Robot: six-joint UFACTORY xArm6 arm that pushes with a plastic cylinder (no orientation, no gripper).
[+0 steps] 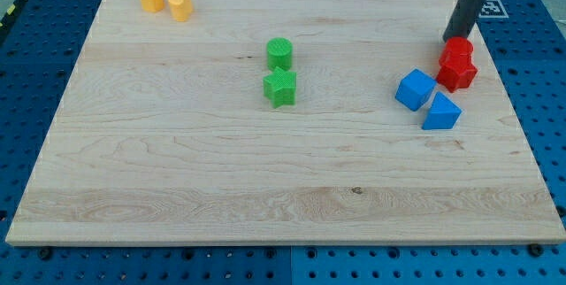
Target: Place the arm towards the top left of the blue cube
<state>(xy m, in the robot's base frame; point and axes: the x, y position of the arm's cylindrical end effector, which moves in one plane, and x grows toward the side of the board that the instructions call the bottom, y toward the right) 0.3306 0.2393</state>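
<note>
- The blue cube point(415, 89) sits on the right side of the worktop point(177, 161), touching a blue triangle block point(441, 112).
- My tip point(455, 39) is far and to the right of the cube, probably touching the red blocks point(457, 63).
- It must go to the cube's far left, so the job is not done.
- There is no gripper, just a rod holding nothing.

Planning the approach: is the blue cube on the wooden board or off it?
On: the blue cube rests on the wooden board, inside its right edge.
</note>
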